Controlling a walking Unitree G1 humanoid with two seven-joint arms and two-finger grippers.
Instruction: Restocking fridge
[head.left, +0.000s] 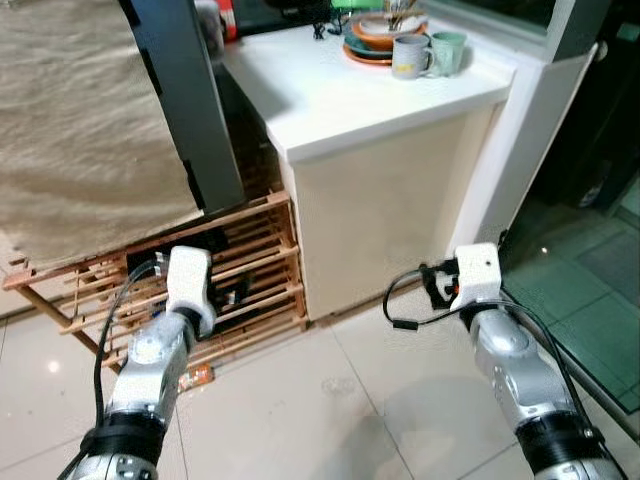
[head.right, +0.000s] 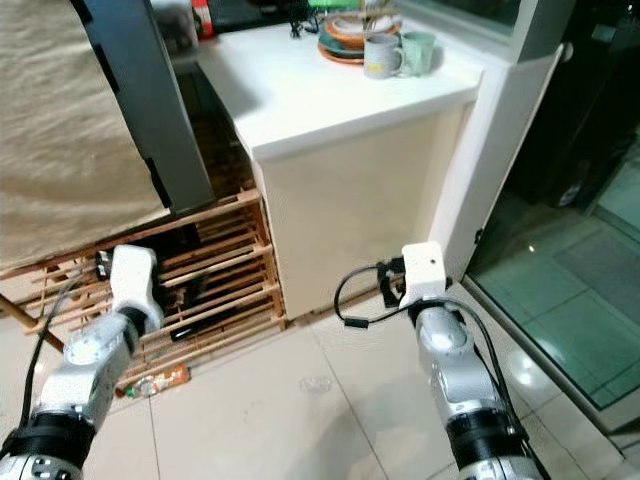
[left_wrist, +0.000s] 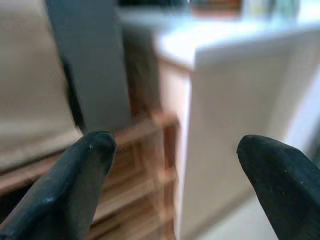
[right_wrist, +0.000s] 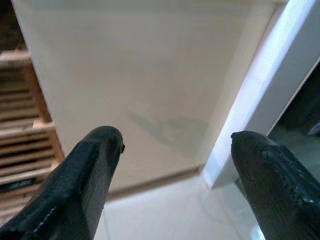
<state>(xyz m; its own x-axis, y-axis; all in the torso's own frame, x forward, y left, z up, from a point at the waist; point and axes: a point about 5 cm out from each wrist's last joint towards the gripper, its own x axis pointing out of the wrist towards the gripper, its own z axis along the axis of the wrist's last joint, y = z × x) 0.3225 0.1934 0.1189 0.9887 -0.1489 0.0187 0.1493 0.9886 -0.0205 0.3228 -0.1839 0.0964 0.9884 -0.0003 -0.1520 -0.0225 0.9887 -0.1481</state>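
Note:
My left gripper (left_wrist: 175, 150) is open with nothing between its fingers. It is held low in front of a wooden slatted rack (head.left: 250, 270), beside the side wall of a white counter (head.left: 400, 210). My right gripper (right_wrist: 172, 145) is also open and empty. It faces the counter's cream side panel near the floor, close to a white door frame (head.left: 515, 150). In the head views both silver arms reach forward, the left wrist (head.left: 188, 278) by the rack and the right wrist (head.left: 475, 275) by the counter's corner. No fridge or item for stocking can be made out.
On the counter top stand two mugs (head.left: 425, 52) and stacked plates (head.left: 375, 42). A beige cloth (head.left: 80, 130) hangs over the rack beside a grey panel (head.left: 190, 100). A small bottle with an orange label (head.left: 196, 377) lies on the tiled floor. A glass door area (head.left: 580, 260) is at right.

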